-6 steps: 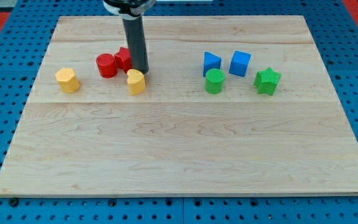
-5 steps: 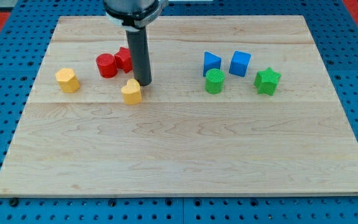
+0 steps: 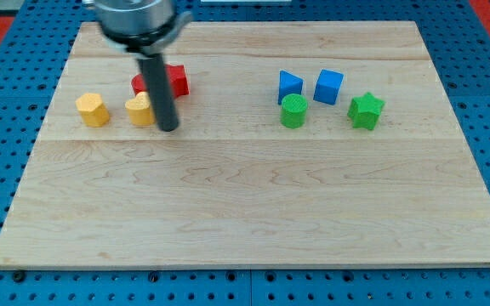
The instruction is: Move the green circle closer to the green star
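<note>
Your desk (image 3: 253,212) is a pale wooden board on a blue pegged base. The rod stands at the view's upper left, my tip (image 3: 168,128) just right of a yellow block (image 3: 139,110), red blocks (image 3: 175,80) behind it; there are no fingers to spread or press. A second yellow block (image 3: 93,110) sits further left. Two blue blocks (image 3: 290,85) lie right of centre. The green circle (image 3: 293,111) sits just below them, the green star (image 3: 366,110) near on its right. Judgement: the circle looks light, rigid and likely to slide; push its left face, centred.
</note>
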